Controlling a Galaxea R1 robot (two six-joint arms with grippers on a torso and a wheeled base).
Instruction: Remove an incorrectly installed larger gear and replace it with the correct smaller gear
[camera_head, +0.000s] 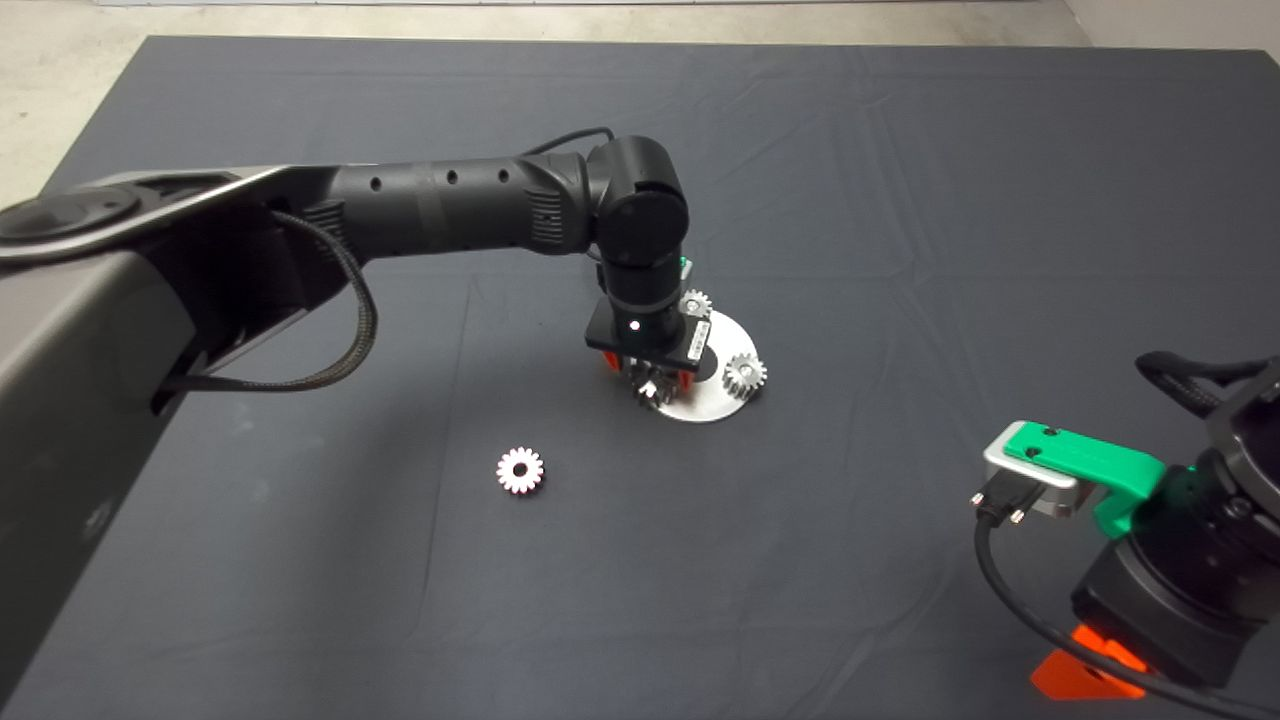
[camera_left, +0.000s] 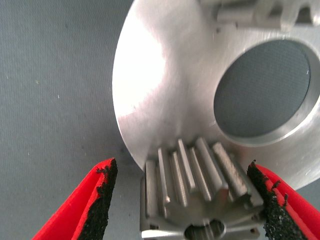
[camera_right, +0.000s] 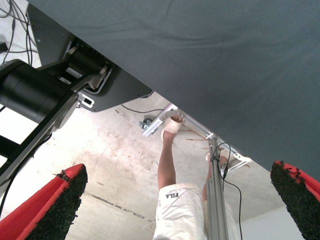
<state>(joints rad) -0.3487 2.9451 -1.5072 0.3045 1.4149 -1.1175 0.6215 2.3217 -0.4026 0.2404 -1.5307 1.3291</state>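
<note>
A: Where've we got room? Open mat (camera_head: 900, 180) all round the smaller gear (camera_head: 520, 470).
B: Round the larger gear (camera_left: 200, 195) we're tight: left gripper (camera_left: 182, 200) straddles it, fingers apart, w/ two small gears (camera_head: 744, 373) near on the plate (camera_head: 700, 408).

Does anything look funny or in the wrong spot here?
Yes. One small gear lies alone on the mat, away from the round metal plate where other gears sit. On that plate, the larger gear between the left gripper's open fingers has chunkier teeth than its neighbours. The right gripper waits off the mat's edge.
</note>
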